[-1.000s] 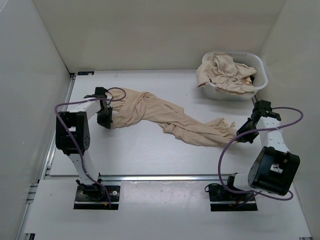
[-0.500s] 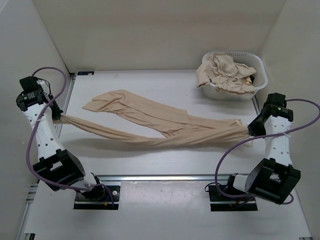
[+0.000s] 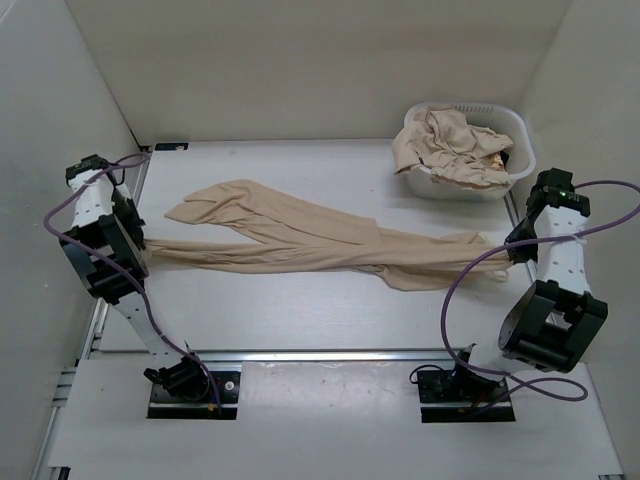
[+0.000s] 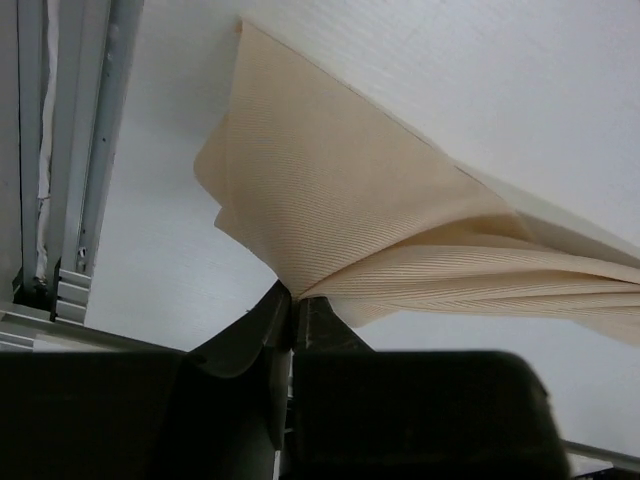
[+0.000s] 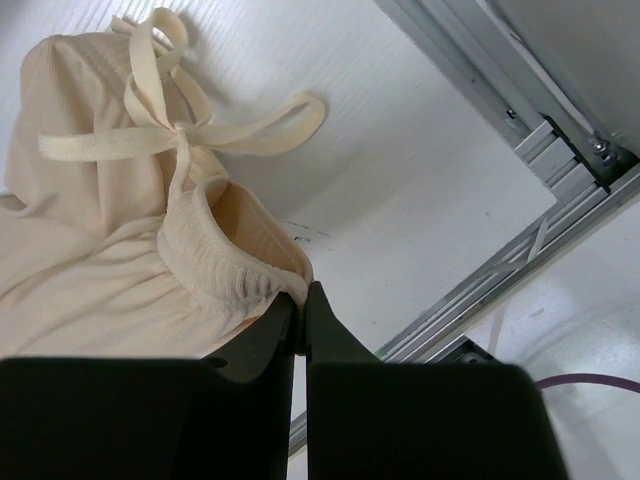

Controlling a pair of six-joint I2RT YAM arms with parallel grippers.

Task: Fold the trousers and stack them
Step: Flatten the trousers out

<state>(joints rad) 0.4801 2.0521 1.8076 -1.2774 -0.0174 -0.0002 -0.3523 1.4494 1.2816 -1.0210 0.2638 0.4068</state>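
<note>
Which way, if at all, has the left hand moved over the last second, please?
Yes. The left hand has swung left, from well inside the table to its left edge, drawing the trousers out straight.

- Top external: fixed, high, behind the arm bases [image 3: 190, 385] at 6 o'clock. It looks down and forward, and takes in the whole tabletop [image 3: 300, 310] from far off.
- Left wrist: very near, looks past the left gripper [image 4: 292, 297] to the tabletop's 9 o'clock edge.
- Right wrist: equally near, looks past the right gripper [image 5: 302, 292] to the 3 o'clock edge.
- Overlap: each wrist view shares one end of the trousers [image 3: 300, 238] with the top view.
</note>
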